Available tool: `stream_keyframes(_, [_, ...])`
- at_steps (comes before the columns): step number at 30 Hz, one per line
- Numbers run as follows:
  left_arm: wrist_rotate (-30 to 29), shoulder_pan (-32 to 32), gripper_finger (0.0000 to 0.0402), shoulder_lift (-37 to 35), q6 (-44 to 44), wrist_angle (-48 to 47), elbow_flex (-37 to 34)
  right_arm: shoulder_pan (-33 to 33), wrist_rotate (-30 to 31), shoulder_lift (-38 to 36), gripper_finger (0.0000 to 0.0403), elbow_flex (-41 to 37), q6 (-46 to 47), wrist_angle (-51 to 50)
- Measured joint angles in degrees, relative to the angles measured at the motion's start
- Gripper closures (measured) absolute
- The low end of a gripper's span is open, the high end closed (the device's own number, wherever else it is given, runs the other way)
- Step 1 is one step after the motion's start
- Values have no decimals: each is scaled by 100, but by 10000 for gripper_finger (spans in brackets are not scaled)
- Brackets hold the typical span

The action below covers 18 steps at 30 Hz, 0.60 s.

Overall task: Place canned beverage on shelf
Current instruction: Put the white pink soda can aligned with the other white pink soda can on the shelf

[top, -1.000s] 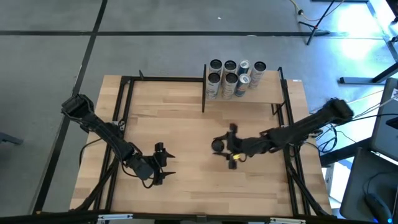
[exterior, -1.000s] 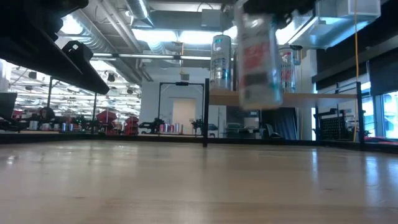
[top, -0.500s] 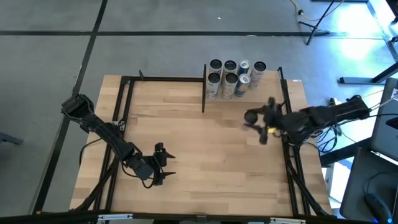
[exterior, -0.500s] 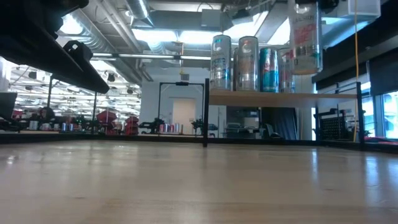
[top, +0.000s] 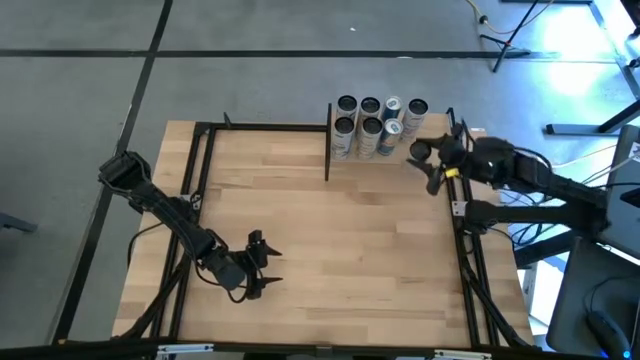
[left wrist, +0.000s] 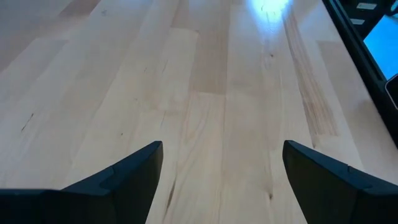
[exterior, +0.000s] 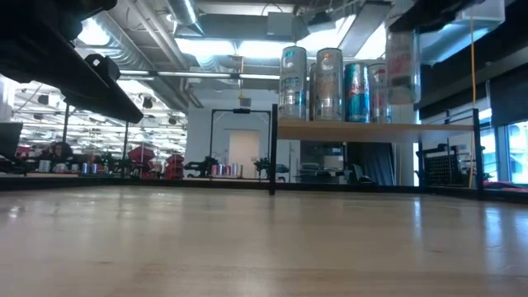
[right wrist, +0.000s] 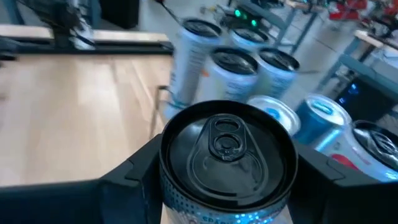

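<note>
Right gripper (right wrist: 224,186) pinching the can (right wrist: 227,155) by its smooth, dentable sidewall below the rim; probably slippery; firm mid-body hold best.

Grey floor (top: 250,40), ceiling ducts (exterior: 165,49), bright lights

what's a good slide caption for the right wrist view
Right pincer holding a black-topped can upright beside the cans already on the shelf.

Seven upright cans (top: 375,125) are crowding the shelf (top: 432,155)'s far-left part; its right end is lying bare, black posts (top: 328,140) flanking it.
</note>
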Motion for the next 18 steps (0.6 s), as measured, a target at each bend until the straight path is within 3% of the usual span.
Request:
stream_keyframes(11, [-104,4,89,0,62,28,0,-2522,-2286,290,182,-2,-447,243])
stream_keyframes(18, [-218,4,89,0,198,28,0,-3309,-2901,606,182,0,-452,288])
